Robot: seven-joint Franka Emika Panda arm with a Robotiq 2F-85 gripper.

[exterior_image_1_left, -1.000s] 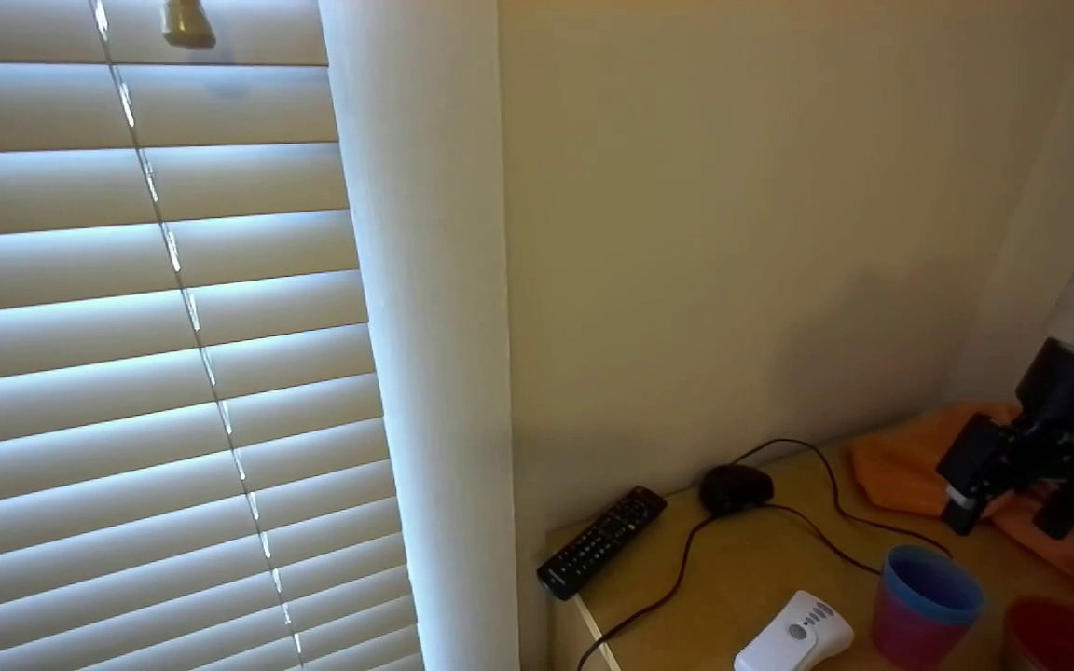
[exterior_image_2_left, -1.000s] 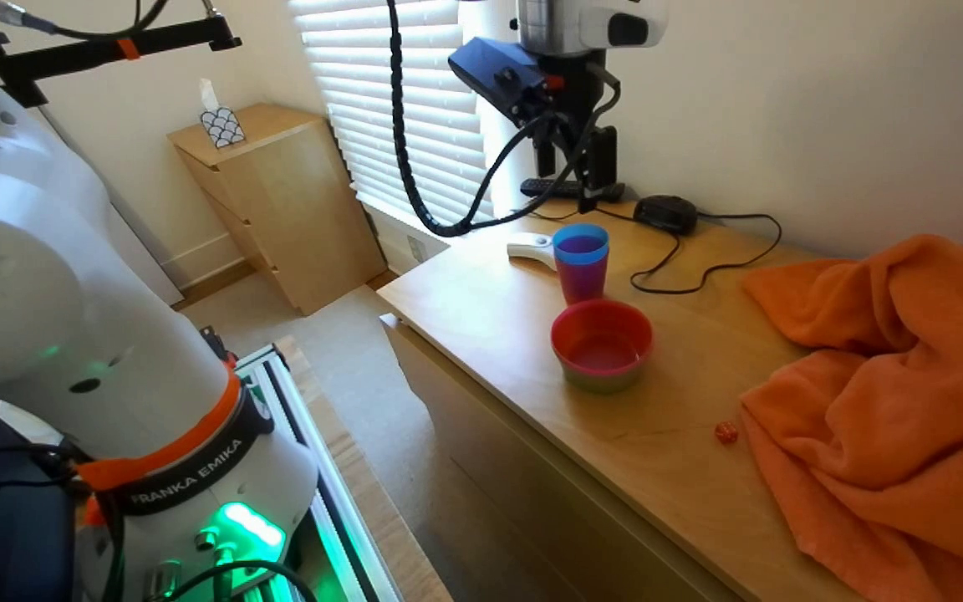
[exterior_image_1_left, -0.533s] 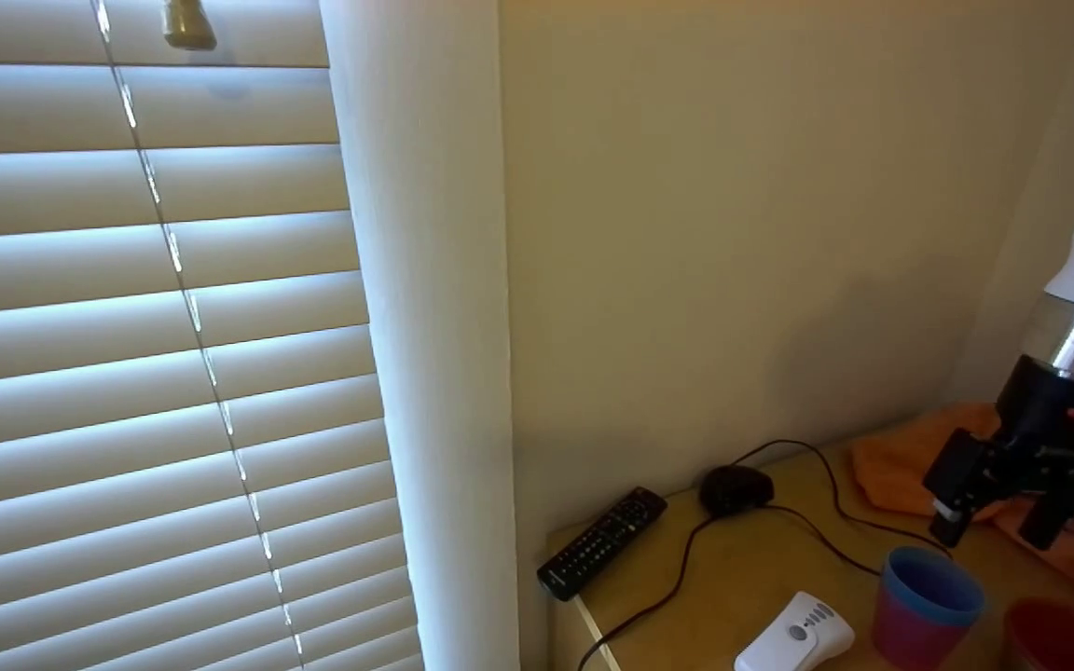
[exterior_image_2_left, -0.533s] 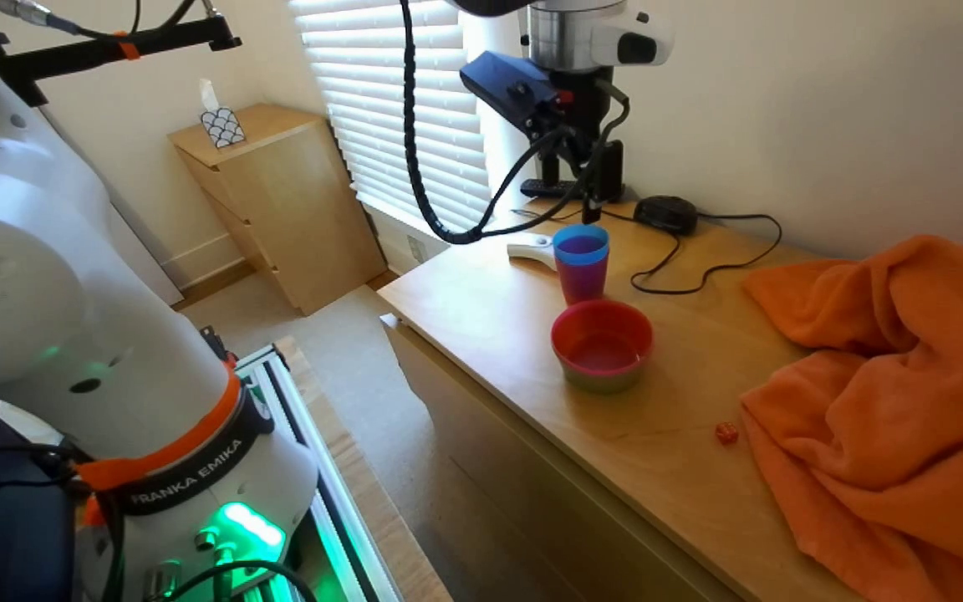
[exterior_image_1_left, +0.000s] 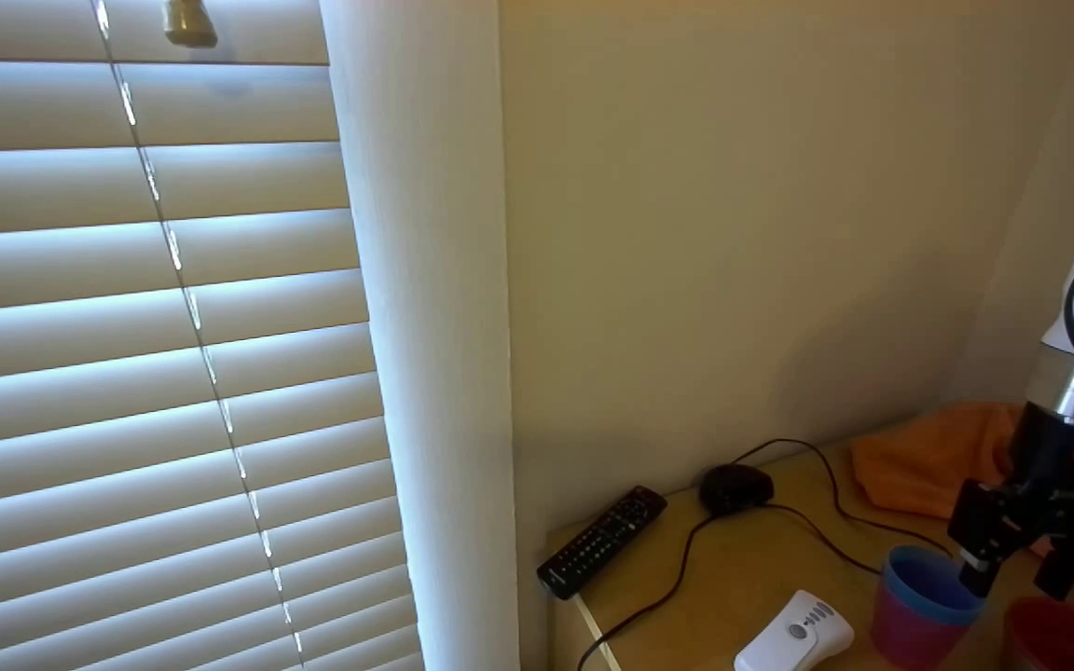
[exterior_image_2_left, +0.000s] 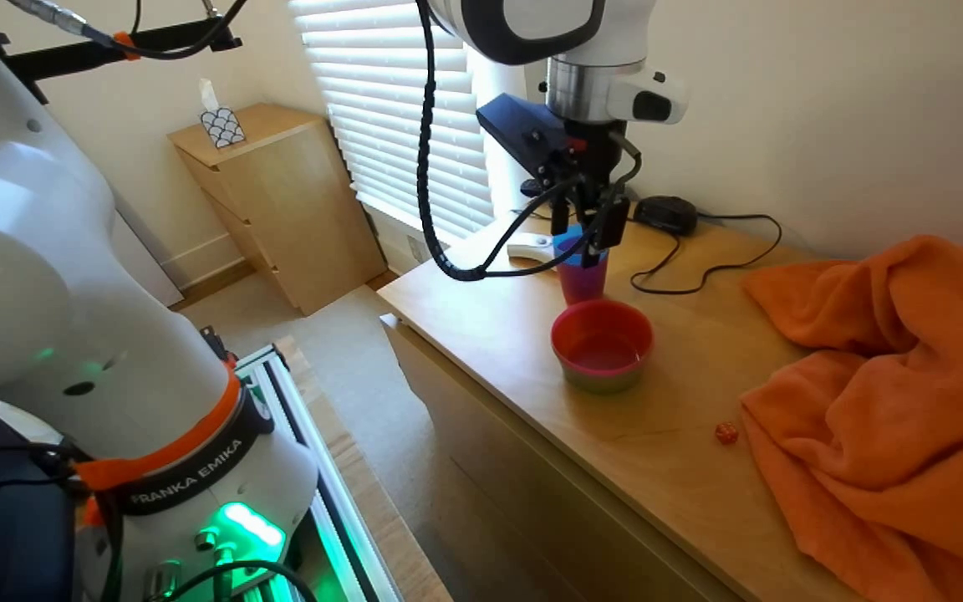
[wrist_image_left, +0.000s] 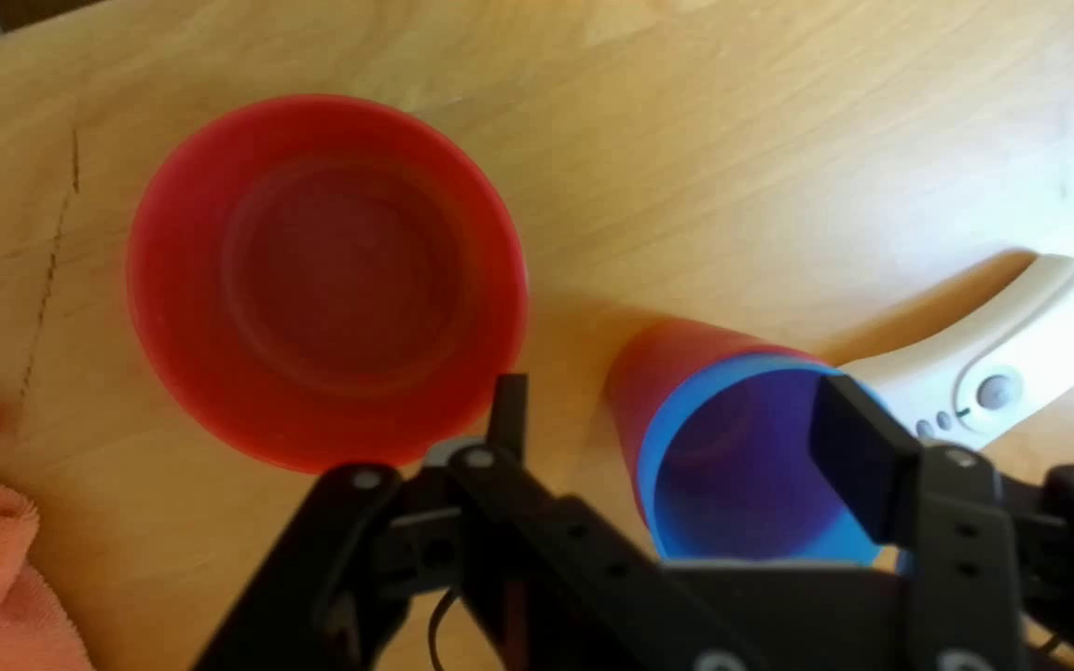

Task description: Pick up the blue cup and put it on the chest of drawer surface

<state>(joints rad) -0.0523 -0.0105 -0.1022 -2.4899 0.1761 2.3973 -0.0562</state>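
The blue cup (wrist_image_left: 751,466) sits nested inside a pink-red cup (wrist_image_left: 644,382); only its blue rim and inside show. Its rim also shows in both exterior views (exterior_image_1_left: 905,578) (exterior_image_2_left: 568,240). The pink-red cup (exterior_image_2_left: 583,286) stands upright on the light tan chest of drawer surface (exterior_image_2_left: 674,477). My gripper (wrist_image_left: 683,429) is open and empty, just above the cups. In the wrist view its right finger overlaps the blue rim, and its left finger appears between the cups and a red bowl. In both exterior views the gripper (exterior_image_1_left: 1014,580) (exterior_image_2_left: 578,238) is at about rim height; contact cannot be told.
The red bowl (wrist_image_left: 332,270) stands close beside the cups. A white device (exterior_image_1_left: 793,636) lies on their other side. A black remote (exterior_image_1_left: 602,542), a black puck (exterior_image_2_left: 665,215) with cable, a red die (exterior_image_2_left: 726,432) and an orange cloth (exterior_image_2_left: 891,401) share the surface.
My gripper has come down toward the cups, staying open; in an exterior view it also shifted slightly to the right. The cups, bowl and other objects have not moved.
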